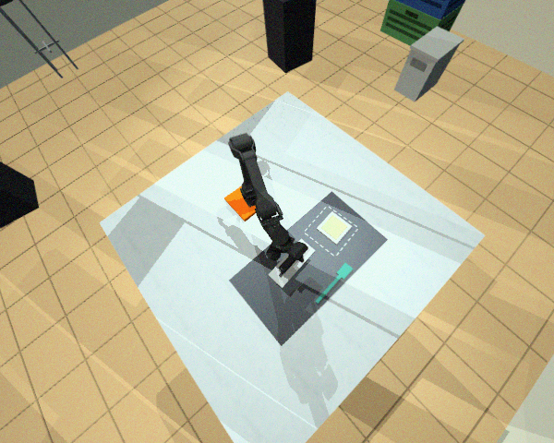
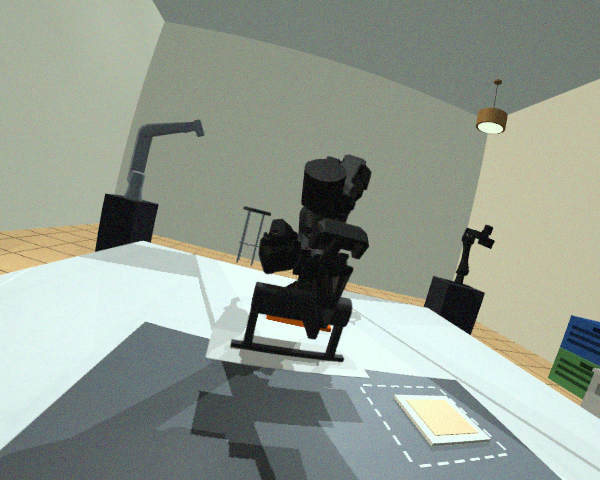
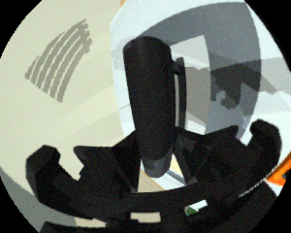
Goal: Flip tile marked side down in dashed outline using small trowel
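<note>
The tile lies flat inside the dashed outline on the dark mat. Its upper face shows a pale yellow square with a white border; its underside is hidden. My gripper is shut on the black handle of the trowel. The trowel's light flat blade is roughly level, beside the outline and over the mat. It looks a little above the mat; the exact gap cannot be told.
A teal spatula lies along the mat's far edge from the arm. An orange block sits by the arm's base. The white table surrounds the mat. Black pedestals, crates and a grey bin stand off the table.
</note>
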Robot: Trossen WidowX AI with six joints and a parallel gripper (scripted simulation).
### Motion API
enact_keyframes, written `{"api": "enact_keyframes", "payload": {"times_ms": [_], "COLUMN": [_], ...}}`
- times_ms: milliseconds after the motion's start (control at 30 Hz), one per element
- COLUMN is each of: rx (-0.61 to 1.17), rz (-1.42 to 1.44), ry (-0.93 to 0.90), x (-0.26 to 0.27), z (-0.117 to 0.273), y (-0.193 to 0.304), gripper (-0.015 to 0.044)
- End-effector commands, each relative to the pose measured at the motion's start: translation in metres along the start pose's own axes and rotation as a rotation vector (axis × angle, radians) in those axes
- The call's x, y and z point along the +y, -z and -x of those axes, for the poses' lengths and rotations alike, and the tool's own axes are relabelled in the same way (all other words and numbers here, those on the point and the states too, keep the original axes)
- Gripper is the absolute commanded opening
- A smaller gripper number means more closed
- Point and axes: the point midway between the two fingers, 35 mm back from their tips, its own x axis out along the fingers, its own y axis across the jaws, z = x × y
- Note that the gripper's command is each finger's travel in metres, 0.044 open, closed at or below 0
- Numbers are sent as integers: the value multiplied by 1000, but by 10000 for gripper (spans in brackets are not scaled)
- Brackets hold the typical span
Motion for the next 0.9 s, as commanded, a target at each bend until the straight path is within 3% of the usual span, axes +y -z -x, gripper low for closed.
{"api": "enact_keyframes", "payload": {"times_ms": [0, 600, 867], "rx": [-4, -47, -51], "rz": [3, -26, -29], "ry": [-7, -27, -32], "x": [-11, -81, -91], "z": [5, 36, 35], "y": [-17, -88, -93], "gripper": [0, 0, 0]}}
